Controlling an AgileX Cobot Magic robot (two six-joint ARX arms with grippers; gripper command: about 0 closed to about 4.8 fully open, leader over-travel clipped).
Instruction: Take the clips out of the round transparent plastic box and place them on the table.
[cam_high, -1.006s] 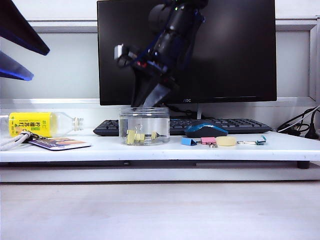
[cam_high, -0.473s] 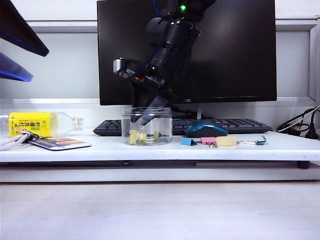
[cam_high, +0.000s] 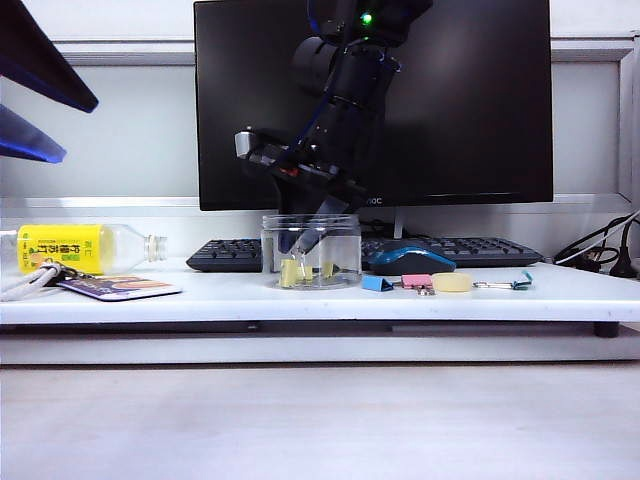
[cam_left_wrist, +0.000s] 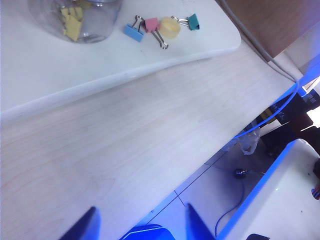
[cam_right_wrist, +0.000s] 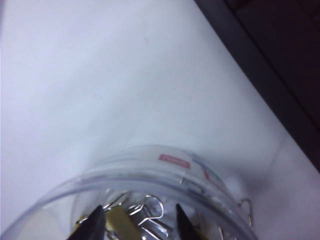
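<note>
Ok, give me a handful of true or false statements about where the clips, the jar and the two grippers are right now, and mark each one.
1. The right gripper reaches down inside the round transparent plastic box. True.
2. The pale-yellow clips lie outside on the table. False: they are in the box.
3. The left gripper holds a clip. False: it hangs open and empty above the lower wooden surface.
4. A blue clip lies on the table beside the box. True.
5. The right gripper's jaws are open. True.
</note>
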